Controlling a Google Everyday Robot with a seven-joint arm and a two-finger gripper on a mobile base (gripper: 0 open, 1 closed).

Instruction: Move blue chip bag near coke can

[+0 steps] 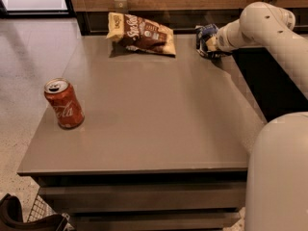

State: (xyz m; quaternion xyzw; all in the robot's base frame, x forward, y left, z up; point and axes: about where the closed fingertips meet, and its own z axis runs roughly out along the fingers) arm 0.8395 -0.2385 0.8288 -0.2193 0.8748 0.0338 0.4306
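My claw is at the blue chip bag, far across the counter from the coke can; I cannot tell whether it grips. I judge it's there to take hold, since the bag lies well apart from the can, undelivered.

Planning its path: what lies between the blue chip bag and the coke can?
Only bare table, in the camera view; the brown chip bag lies farther back. The gripper is at the blue chip bag.
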